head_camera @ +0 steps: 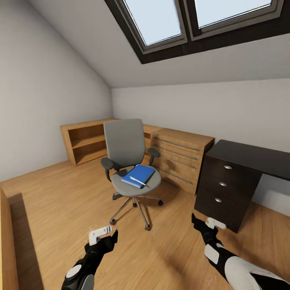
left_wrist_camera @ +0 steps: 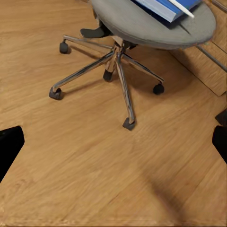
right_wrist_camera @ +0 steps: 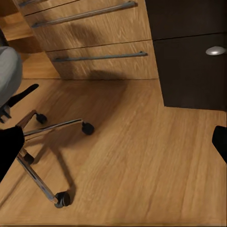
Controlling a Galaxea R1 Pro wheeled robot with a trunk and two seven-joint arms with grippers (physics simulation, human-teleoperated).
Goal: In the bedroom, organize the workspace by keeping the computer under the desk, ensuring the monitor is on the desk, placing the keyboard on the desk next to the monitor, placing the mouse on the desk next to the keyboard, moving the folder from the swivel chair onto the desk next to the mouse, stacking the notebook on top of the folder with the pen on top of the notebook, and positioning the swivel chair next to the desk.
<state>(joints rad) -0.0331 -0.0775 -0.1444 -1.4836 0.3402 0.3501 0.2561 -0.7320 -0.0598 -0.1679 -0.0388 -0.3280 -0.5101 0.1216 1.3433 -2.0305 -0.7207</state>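
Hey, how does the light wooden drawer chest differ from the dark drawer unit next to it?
The light wooden drawer chest has a pale oak finish, while the dark drawer unit is near black. The chest carries long horizontal bar handles; the dark unit has small round silver knobs. The chest is wider; the dark unit is narrower and stands no taller, under a dark top. Both stand on the wooden floor against the same wall and have stacked drawers.

no readable text, labels or numbers anywhere
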